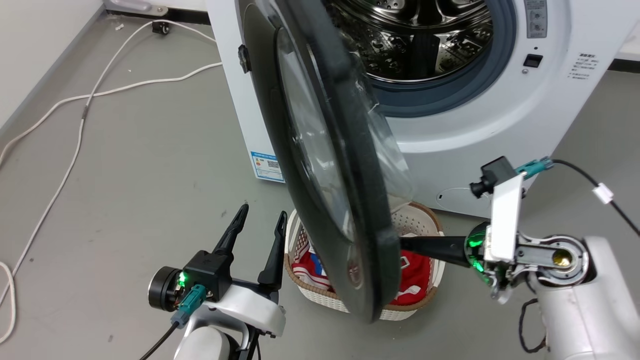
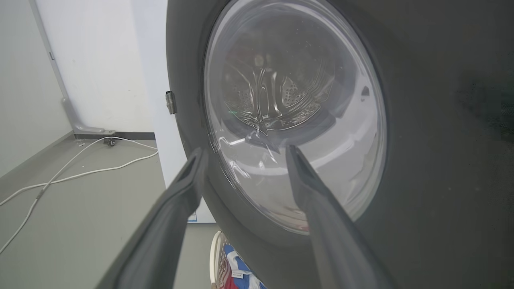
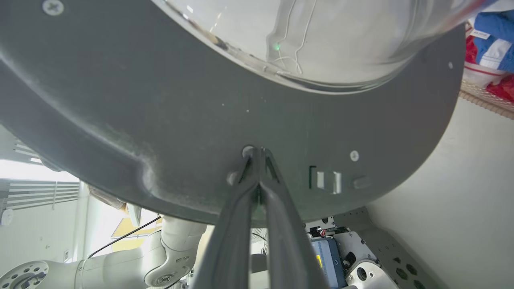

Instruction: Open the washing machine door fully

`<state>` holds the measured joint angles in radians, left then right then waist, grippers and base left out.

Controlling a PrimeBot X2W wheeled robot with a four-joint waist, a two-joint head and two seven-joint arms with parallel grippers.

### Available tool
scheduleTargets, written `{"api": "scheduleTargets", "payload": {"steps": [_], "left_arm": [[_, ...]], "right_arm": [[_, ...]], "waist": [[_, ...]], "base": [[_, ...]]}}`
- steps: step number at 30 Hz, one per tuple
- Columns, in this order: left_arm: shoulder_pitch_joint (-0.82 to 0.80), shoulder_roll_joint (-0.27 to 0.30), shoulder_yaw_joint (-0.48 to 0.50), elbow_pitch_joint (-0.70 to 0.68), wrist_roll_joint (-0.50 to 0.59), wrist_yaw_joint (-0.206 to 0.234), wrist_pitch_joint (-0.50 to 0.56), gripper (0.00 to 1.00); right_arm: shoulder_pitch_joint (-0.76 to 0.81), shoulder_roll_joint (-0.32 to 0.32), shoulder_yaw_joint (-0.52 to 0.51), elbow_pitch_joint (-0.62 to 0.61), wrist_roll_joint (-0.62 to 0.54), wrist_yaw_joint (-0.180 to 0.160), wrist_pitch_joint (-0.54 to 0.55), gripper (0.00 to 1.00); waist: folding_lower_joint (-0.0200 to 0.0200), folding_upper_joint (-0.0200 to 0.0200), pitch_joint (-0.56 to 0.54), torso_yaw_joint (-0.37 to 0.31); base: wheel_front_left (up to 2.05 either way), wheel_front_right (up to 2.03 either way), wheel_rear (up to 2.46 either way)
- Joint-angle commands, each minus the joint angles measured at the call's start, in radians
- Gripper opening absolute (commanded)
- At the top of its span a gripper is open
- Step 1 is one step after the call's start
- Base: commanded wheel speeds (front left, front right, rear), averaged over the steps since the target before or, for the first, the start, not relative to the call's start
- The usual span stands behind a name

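Large round glossy black door (image 1: 320, 150): swung out from the big white washing machine (image 1: 500, 115), twelve o'clock.
Right claw (image 3: 257, 154): pinched together, tips against the door's inner rim, four o'clock.
Left claw (image 1: 262, 217): spread wide, empty, seven o'clock.

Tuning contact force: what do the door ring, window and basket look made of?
Door ring: likely dark plastic, dull sheen, screw heads. Window: clear glass or plastic; glossy reflections, see-through. Basket: probably pale plastic; perforated lattice walls.

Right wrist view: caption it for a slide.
Shut right pincer, tips against the inner rim of the washing machine door.
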<state>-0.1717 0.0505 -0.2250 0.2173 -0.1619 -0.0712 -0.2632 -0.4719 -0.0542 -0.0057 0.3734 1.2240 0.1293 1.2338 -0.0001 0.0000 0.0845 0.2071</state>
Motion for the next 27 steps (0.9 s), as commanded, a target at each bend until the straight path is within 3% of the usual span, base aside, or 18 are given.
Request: {"api": "scheduleTargets", "payload": {"steps": [1,11,19,27], "left_arm": [[0.005,0.0,0.0,0.003,0.006,-0.007,-0.002,1.0],[0.019,0.002,0.006,0.015,0.013,-0.015,-0.002,1.0],[0.033,0.008,0.016,0.031,0.009,-0.023,-0.002,1.0],[0.046,0.019,0.042,0.036,-0.01,-0.026,-0.002,1.0]], "right_arm": [[0.02,0.007,0.031,-0.008,0.026,0.003,-0.019,0.0],[0.074,0.005,0.116,-0.075,0.085,0.003,-0.232,0.0],[0.171,0.004,-0.014,-0.161,-0.028,0.003,-0.663,0.0],[0.326,-0.007,-0.153,-0.292,-0.14,0.003,-0.926,0.03]], "waist": [[0.0001,0.0,-0.002,-0.005],[0.0001,0.0,-0.026,-0.043],[0.0001,0.0,-0.061,-0.084],[0.0001,0.0,-0.075,-0.118]], "base": [[0.0,0.0,0.0],[0.0,0.0,0.0],[0.0,0.0,0.0],[0.0,0.0,0.0]]}}
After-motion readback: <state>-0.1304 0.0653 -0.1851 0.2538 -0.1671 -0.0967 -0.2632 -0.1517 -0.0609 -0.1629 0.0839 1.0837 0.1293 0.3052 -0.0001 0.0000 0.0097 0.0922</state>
